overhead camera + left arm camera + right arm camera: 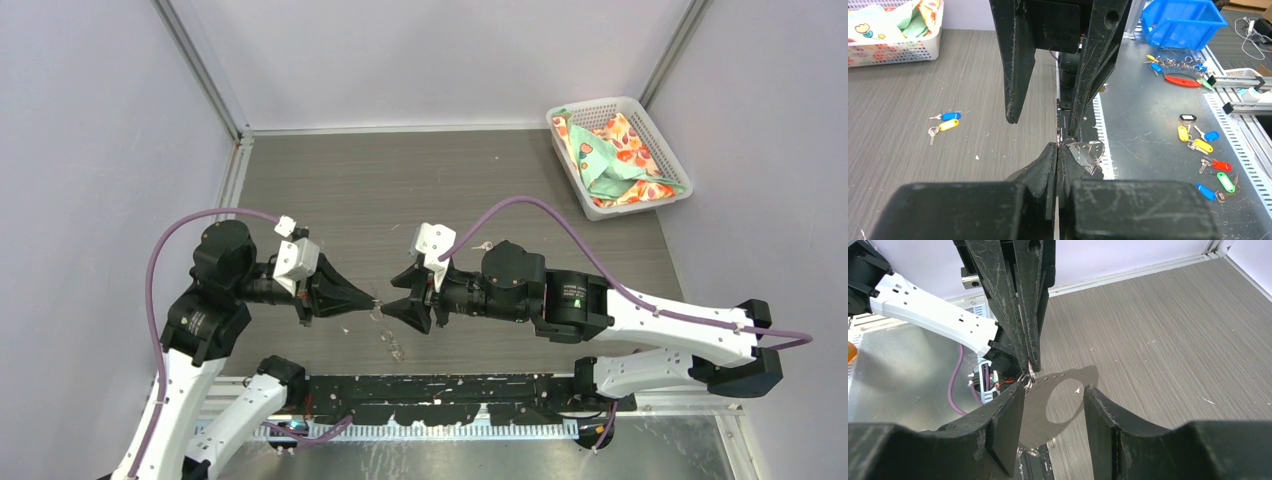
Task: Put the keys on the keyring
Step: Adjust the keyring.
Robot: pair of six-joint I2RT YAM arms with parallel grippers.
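My left gripper is shut on the keyring, a thin grey wire loop that hangs to the right of its tips. The same keyring shows as small glints at the left gripper's tips. My right gripper faces it, open and holding nothing, with its left finger close beside the keyring. From above, the two grippers meet tip to tip near the table's front edge. The keys, one with a blue head and one with a yellow head, lie on the table away from both grippers.
A white basket with patterned cloth stands at the back right. A black rail runs along the front edge. On the metal bench beyond are a blue bin and several tagged keys.
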